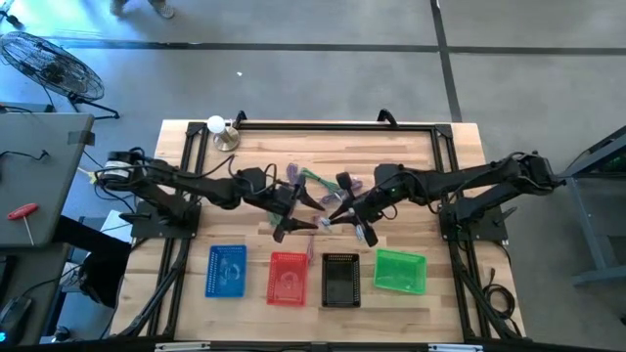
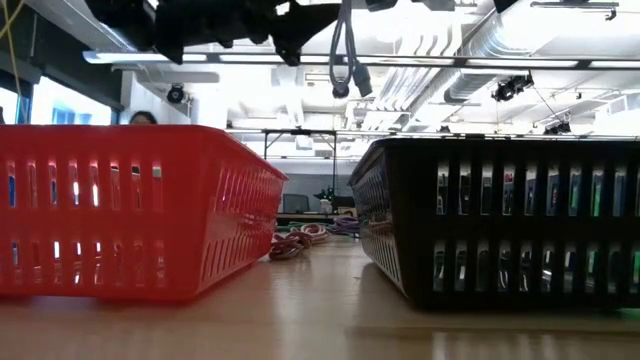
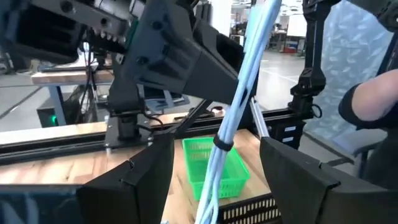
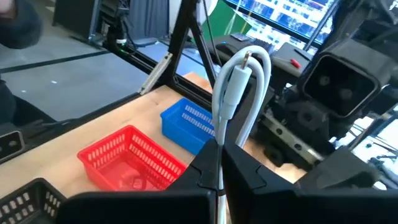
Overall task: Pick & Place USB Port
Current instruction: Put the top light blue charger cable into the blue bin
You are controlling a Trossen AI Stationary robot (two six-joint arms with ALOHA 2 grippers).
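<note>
A light blue-white USB cable bundle (image 3: 245, 74) bound by a black tie (image 3: 222, 144) is in the air between my two grippers, above the row of baskets. My right gripper (image 4: 221, 155) is shut on it; its folded loop and plug (image 4: 236, 74) stick out past the fingers. My left gripper (image 3: 214, 146) is open, and its fingers stand wide apart on either side of the bundle without touching it. In the high view both grippers meet at mid-table, left (image 1: 289, 223) and right (image 1: 354, 227). The low view shows the cable's end (image 2: 345, 60) hanging overhead. My right gripper pinches the folded cable bundle (image 4: 222, 140) between its two fingers, just below the loop end with the plug. The fingers come slanting from the table's right side. The bundle is lifted clear of the table, and the loop stands out beyond the fingertips.
Four baskets stand in a row near the front edge: blue (image 1: 227, 271), red (image 1: 288, 278), black (image 1: 340, 280), green (image 1: 401, 271). A pile of coloured cables (image 1: 318, 184) lies at mid-table behind the grippers. A person's arm (image 3: 373, 106) shows beyond the table.
</note>
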